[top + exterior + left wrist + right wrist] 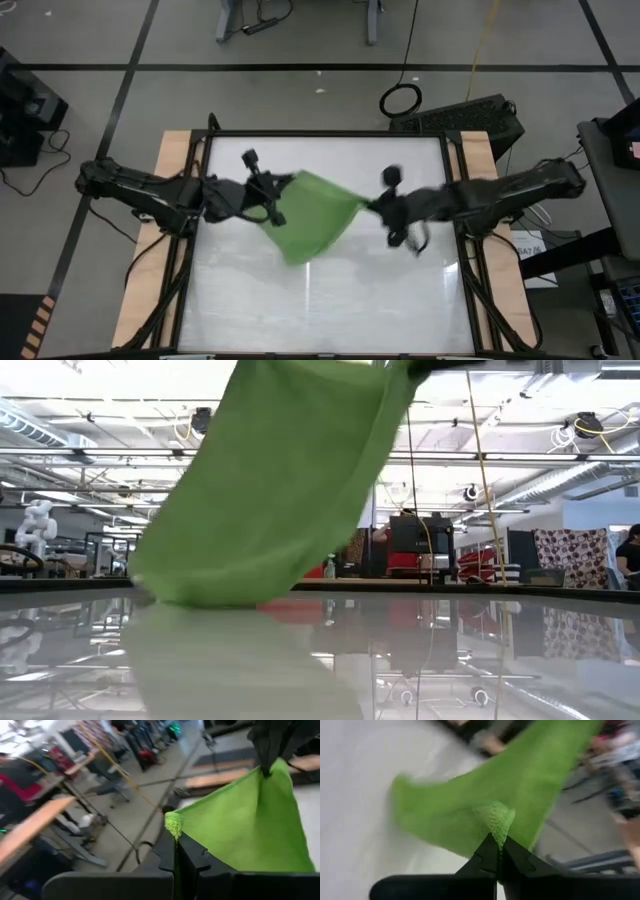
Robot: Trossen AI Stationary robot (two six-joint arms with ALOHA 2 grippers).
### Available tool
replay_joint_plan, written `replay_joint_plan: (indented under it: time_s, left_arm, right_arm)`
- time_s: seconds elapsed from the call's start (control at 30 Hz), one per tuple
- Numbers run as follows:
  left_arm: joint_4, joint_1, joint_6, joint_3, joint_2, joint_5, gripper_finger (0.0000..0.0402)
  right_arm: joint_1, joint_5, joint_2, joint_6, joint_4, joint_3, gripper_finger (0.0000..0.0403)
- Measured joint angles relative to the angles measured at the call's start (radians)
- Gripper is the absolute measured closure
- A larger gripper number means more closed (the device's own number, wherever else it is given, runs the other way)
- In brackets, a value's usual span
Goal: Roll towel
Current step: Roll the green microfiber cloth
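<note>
The lime-green towel hangs spread between my two grippers above the middle of the table. My left gripper is shut on its left corner, and my right gripper is shut on its right corner. In the low view the towel hangs slanting, and its lower edge is at the table top. The towel also shows in the left wrist view and the right wrist view. My left gripper pinches a corner of the towel between its two fingers; a small tuft sticks out past the fingertips. The cloth runs taut from there to the other gripper. My right gripper pinches the opposite corner of the towel between its two fingers, with a bunched tuft past the fingertips. The cloth hangs down and away from the hold toward the table.
The table top is glossy and white, framed by a dark rim and wooden side boards. Free table room lies toward the near edge. The room beyond holds equipment and a person at the far right.
</note>
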Motion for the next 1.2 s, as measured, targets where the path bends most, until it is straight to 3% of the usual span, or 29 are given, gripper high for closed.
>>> replay_joint_plan:
  time_s: [0.1, 0.27, 0.43, 0.63, 0.97, 1.2]
  left_arm:
    - [0.000, 0.007, 0.026, 0.068, 0.000, 0.008, 0.0400]
    - [-0.017, -0.015, 0.065, 0.126, 0.000, 0.086, 0.0400]
    - [-0.062, 0.021, 0.079, 0.125, 0.019, 0.132, 0.0400]
    - [0.011, 0.065, 0.084, 0.125, 0.050, 0.244, 0.0400]
    - [0.041, 0.205, 0.141, 0.125, 0.073, 0.271, 0.0400]
    - [0.179, 0.295, 0.142, 0.124, 0.085, 0.370, 0.0400]
  right_arm:
    - [-0.019, -0.022, -0.103, -0.018, -0.011, 0.045, 0.0402]
    - [-0.020, -0.213, -0.222, -0.018, -0.115, 0.113, 0.0402]
    - [-0.045, -0.229, -0.248, -0.001, -0.288, 0.148, 0.0402]
    - [-0.055, -0.304, -0.253, -0.020, -0.326, 0.153, 0.0402]
    - [-0.160, -0.256, -0.253, -0.150, -0.307, 0.153, 0.0403]
    - [-0.294, -0.273, -0.253, -0.301, -0.259, 0.153, 0.0403]
